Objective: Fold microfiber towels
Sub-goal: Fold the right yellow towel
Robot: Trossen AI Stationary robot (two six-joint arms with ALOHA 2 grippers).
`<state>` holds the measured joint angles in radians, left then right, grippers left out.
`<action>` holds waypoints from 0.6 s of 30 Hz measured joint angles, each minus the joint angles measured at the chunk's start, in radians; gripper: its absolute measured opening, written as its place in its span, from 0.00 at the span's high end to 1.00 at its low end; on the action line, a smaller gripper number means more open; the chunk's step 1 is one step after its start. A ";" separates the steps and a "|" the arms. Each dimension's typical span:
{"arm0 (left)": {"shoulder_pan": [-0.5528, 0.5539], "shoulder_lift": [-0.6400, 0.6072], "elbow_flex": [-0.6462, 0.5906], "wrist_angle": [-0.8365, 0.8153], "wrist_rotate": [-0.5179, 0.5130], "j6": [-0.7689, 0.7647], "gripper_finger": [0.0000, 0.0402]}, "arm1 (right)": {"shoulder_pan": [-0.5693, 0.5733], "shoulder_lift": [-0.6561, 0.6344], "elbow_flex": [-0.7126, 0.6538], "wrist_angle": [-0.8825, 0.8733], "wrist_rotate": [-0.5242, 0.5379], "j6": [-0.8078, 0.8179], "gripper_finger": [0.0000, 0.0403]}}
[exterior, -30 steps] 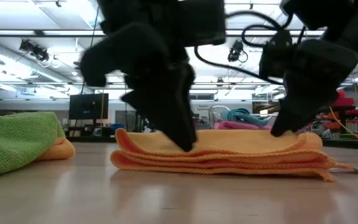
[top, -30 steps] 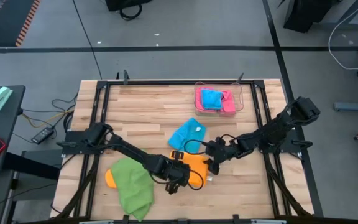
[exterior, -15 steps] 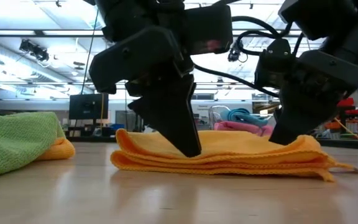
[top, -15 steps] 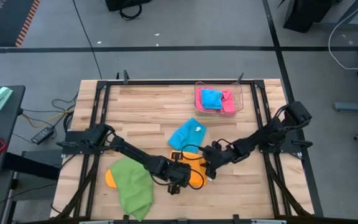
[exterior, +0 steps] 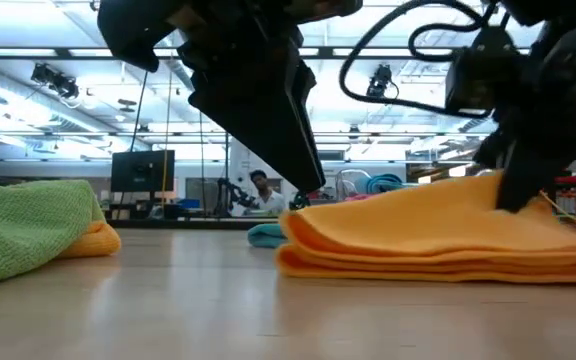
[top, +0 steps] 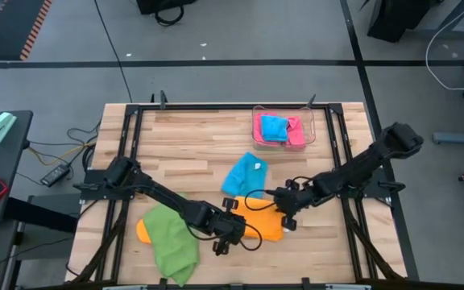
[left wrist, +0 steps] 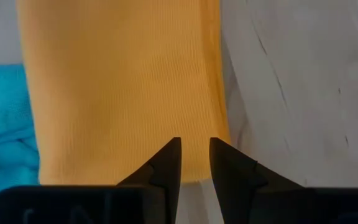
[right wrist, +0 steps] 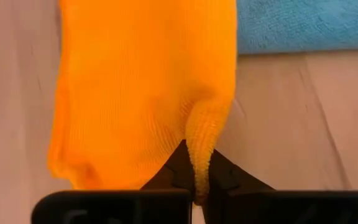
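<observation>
A folded orange microfiber towel (top: 263,227) lies near the table's front middle. My right gripper (top: 285,219) is shut on its right end; the cloth rises to a peak there (exterior: 473,185). My left gripper (top: 230,240) hovers at the towel's left end (exterior: 298,222), pointing steeply down. Its fingertips (left wrist: 194,155) stand a narrow gap apart with nothing between them. A green towel (top: 171,242) lies half over another orange one (top: 142,231) at the front left. A sky-blue towel (top: 244,173) lies behind the folded one. My left gripper has its fingertips (exterior: 313,198) right over the towel's left end; whether they touch the cloth I cannot tell. My right gripper pinches a raised ridge of cloth (right wrist: 201,146) at the towel's right end between its two fingers, slanting down from the table's right. The ridge is drawn up; the folded layers below stay on the table (exterior: 438,265).
A clear tray (top: 308,121) at the back right holds a folded blue towel (top: 274,127) and a pink one (top: 296,133). Bare wood lies at the back left and along the front edge. The table's black frame rails run down both sides.
My right gripper has taken hold of the orange towel's right end and gone up and toward the table's right edge. The whole folded towel has slid right, its right end pulled up into a peak. My left gripper has risen off the towel's top.
</observation>
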<state>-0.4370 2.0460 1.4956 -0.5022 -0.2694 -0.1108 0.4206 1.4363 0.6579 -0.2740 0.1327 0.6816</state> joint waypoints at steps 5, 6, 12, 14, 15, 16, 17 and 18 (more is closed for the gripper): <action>0.019 0.000 0.000 -0.003 -0.016 -0.005 0.76 | 0.011 -0.057 0.000 -0.059 -0.038 -0.052 0.97; 0.023 -0.001 0.000 0.005 -0.028 -0.008 0.76 | 0.012 -0.057 0.000 -0.067 -0.041 -0.056 0.97; 0.083 -0.011 -0.001 0.088 -0.041 -0.006 0.71 | 0.017 -0.062 0.000 -0.144 -0.030 -0.131 0.97; 0.112 -0.010 -0.001 0.134 -0.040 -0.007 0.69 | 0.038 -0.068 0.003 -0.146 0.002 -0.186 0.97; 0.128 -0.006 0.000 0.164 -0.026 -0.007 0.67 | 0.051 -0.068 0.007 -0.146 0.027 -0.212 0.97; 0.144 -0.002 0.000 0.188 0.002 -0.005 0.64 | 0.064 -0.069 0.013 -0.150 0.054 -0.237 0.97; 0.161 0.003 0.000 0.200 0.036 -0.003 0.61 | 0.077 -0.068 0.020 -0.154 0.075 -0.260 0.97; 0.176 0.009 0.000 0.218 0.071 -0.001 0.59 | 0.090 -0.065 0.030 -0.154 0.092 -0.282 0.98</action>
<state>-0.2610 2.0549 1.4956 -0.2841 -0.1984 -0.1117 0.5105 1.3713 0.6874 -0.4280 0.2250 0.3994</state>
